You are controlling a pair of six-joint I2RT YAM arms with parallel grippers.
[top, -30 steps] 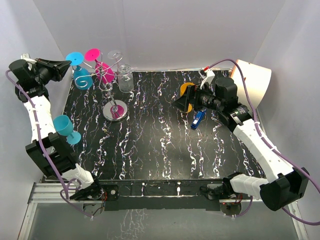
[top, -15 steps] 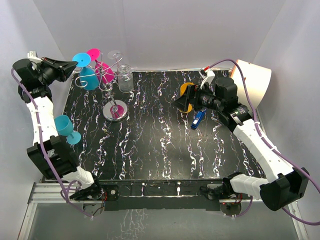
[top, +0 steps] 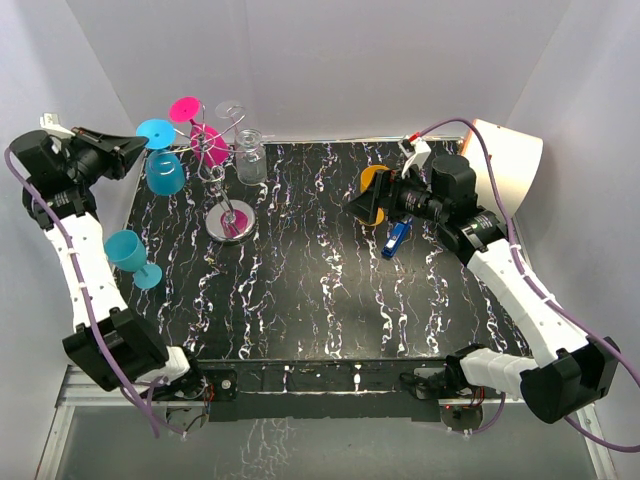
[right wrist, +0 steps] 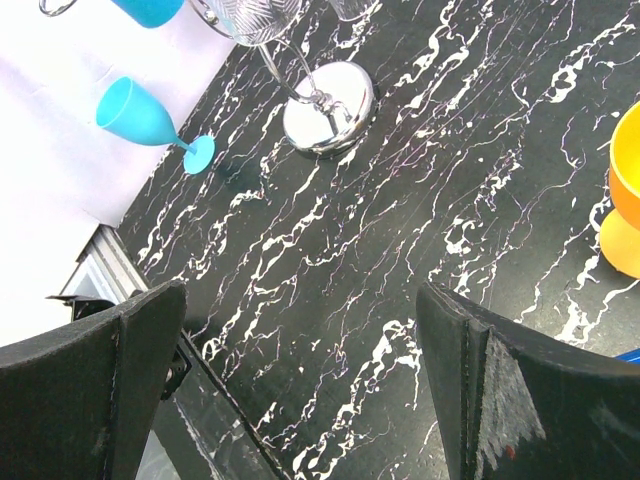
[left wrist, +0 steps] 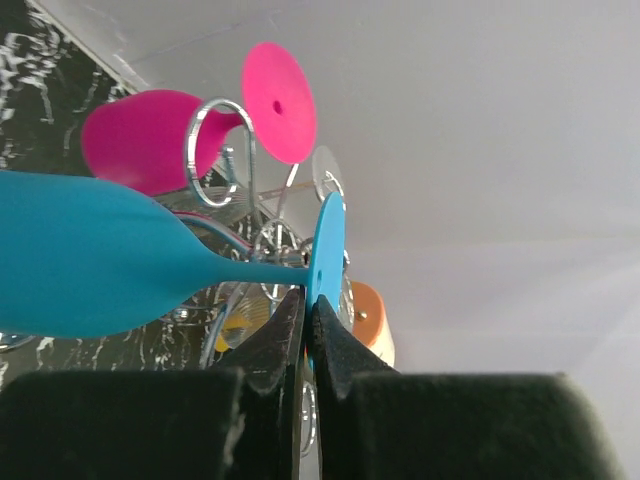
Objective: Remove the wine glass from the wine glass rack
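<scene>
The wine glass rack (top: 230,218) stands at the table's back left on its shiny disc base (right wrist: 328,108). A pink glass (top: 209,146) and a clear glass (top: 250,160) hang upside down from its curled arms. My left gripper (top: 138,150) is shut on the round foot of a blue wine glass (top: 165,174), held at the rack's left side. In the left wrist view the fingertips (left wrist: 310,312) pinch that foot (left wrist: 326,250), and the blue bowl (left wrist: 80,265) lies sideways beside a wire hook (left wrist: 213,150). Whether the stem still rests in a hook is unclear. My right gripper (top: 360,205) hovers open and empty.
A second blue glass (top: 131,256) stands upright at the table's left edge. An orange glass (top: 372,180) and a small blue object (top: 397,238) sit just past my right gripper. A beige curved sheet (top: 505,160) leans at the back right corner.
The left gripper swung the blue glass slightly right toward the rack, then back left and a little lower. The left arm shifted its pose. The right arm stayed still.
</scene>
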